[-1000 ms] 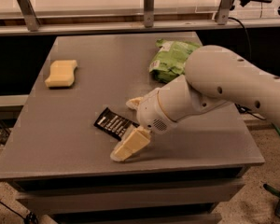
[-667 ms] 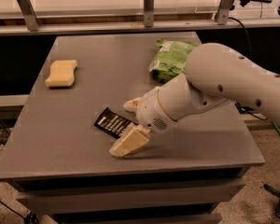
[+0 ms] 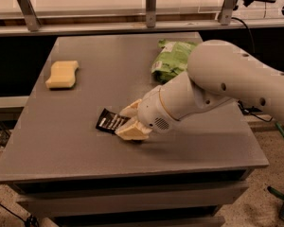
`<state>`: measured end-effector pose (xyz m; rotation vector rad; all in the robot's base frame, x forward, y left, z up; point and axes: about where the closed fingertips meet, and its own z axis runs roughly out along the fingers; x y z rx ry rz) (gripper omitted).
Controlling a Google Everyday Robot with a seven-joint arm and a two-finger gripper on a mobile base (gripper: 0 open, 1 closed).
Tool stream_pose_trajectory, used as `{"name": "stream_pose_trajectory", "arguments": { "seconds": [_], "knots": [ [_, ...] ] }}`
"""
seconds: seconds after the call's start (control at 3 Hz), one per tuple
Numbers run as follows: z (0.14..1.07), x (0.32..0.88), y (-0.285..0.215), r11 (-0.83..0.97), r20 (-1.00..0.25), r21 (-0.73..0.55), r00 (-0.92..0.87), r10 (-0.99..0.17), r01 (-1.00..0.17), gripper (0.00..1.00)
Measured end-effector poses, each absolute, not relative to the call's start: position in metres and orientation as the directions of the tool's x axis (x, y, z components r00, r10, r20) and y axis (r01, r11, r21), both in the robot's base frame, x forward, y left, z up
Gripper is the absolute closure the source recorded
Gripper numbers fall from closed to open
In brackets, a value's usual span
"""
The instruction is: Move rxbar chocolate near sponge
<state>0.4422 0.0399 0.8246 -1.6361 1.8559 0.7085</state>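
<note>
The rxbar chocolate point(image 3: 110, 122), a flat black wrapper with white lettering, lies on the grey table point(image 3: 75, 169) left of centre near the front. My gripper point(image 3: 131, 121) reaches in from the right, its cream fingers point(image 3: 131, 132) closed on the bar's right end, which they hide. The bar still rests on the table top. The pale yellow sponge point(image 3: 62, 74) lies at the far left of the table, well apart from the bar and the gripper.
A green snack bag point(image 3: 173, 60) lies at the back right, just behind my white arm point(image 3: 227, 84). A metal rail with upright posts point(image 3: 150, 6) runs behind the table. The table's front edge is some way below the gripper.
The gripper's fingers have drawn together around the bar's right end; the lower finger moved up from near the front edge. The bar has turned slightly; the sponge has not moved.
</note>
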Motion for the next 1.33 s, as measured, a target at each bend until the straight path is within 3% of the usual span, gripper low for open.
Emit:
{"name": "stream_pose_trajectory", "arguments": {
  "seconds": [1.0,1.33],
  "knots": [
    [0.827,0.465,0.049,0.113,-0.725,-0.013,-0.068,-0.685,-0.994,1.0],
    [0.829,0.503,0.068,0.09,-0.726,-0.069,-0.011,-0.688,-0.994,1.0]
  ]
}}
